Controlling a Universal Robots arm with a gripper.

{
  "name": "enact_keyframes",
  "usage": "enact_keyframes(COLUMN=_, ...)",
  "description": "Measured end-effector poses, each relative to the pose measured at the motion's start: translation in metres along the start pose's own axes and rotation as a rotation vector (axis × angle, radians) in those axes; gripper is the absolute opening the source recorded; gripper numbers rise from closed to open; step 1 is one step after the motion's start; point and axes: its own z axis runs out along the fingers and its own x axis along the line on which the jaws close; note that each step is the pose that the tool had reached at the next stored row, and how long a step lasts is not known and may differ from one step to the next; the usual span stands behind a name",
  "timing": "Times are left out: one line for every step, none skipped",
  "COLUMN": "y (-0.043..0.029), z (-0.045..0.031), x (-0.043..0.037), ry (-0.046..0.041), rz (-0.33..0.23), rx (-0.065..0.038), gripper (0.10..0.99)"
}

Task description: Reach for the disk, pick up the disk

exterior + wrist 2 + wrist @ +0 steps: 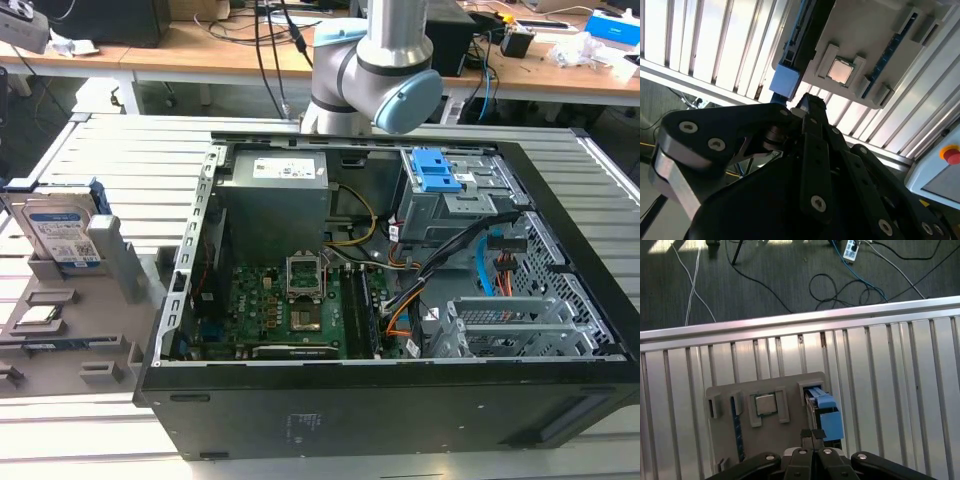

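Fingertips of the gripper are pressed together with nothing between them in both wrist views, and they hang above the grey tray, close to the disk without touching it. In the second wrist view the closed tips sit just beside the blue end of the disk.

The disk stands on edge in a slot of the tray, its blue carrier frame uppermost. Beside it in the tray lie 1 square silver processor chip in its own pocket and 1 thin blue-edged module set on edge. The tray rests on a slatted metal table, and beyond the table's edge loose cables trail over a dark floor.

In the exterior view, the open computer case is nearest, lying on its side. The tray is at its exterior-view left, with the disk upright and its white-and-blue barcode label facing the camera; the print is too small to read. A white label sits on the power supply, also unreadable. The arm rises behind the case, with cluttered desks farther back.
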Motion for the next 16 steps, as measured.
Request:
enact_keyframes(y=0.0001, z=0.0, x=0.0, ry=0.0, rz=0.0, rx=0.0, gripper=0.106)
enact_keyframes(y=0.0002, z=-0.0001, x=0.0, ry=0.0001, rz=0.0, rx=0.0, gripper=0.106)
enact_keyframes(y=0.0003, z=0.0, x=0.0, ry=0.0, rz=0.0, rx=0.0, gripper=0.106)
enact_keyframes(y=0.0003, z=0.0, x=0.0, ry=0.0, rz=0.0, rx=0.0, gripper=0.106)
enact_keyframes(y=0.0004, z=0.0, x=0.0, ry=0.0, rz=0.0, rx=0.0, gripper=0.106)
enact_keyframes(y=0.0005, z=0.0, x=0.0, ry=0.0, rz=0.0, rx=0.0, gripper=0.114)
enact_keyframes(y=0.0006, z=0.0, x=0.0, ry=0.0, rz=0.0, rx=0.0, gripper=0.169)
enact_keyframes(y=0.0006, z=0.0, x=0.0001, ry=0.0, rz=0.0, rx=0.0, gripper=0.169)
enact_keyframes(y=0.0007, z=0.0, x=0.0001, ry=0.0, rz=0.0, rx=0.0, gripper=0.235)
enact_keyframes(y=0.0008, z=0.0, x=0.0001, ry=0.0, rz=0.0, rx=0.0, gripper=0.294)
enact_keyframes(y=0.0008, z=0.0, x=0.0001, ry=0.0, rz=0.0, rx=0.0, gripper=0.357)
enact_keyframes(y=0.0009, z=0.0, x=0.0001, ry=0.0, rz=0.0, rx=0.0, gripper=0.357)
enact_keyframes(y=0.0009, z=0.0, x=0.0001, ry=0.0, rz=0.0, rx=0.0, gripper=0.416)
enact_keyframes(y=0.001, z=0.0, x=0.0001, ry=0.0, rz=0.0, rx=0.0, gripper=0.475)
enact_keyframes(y=0.0011, z=0.0, x=0.0001, ry=0.0, rz=0.0, rx=0.0, gripper=0.537)
enact_keyframes(y=0.0013, z=0.0, x=0.0001, ry=0.0, rz=0.0, rx=0.0, gripper=0.6)
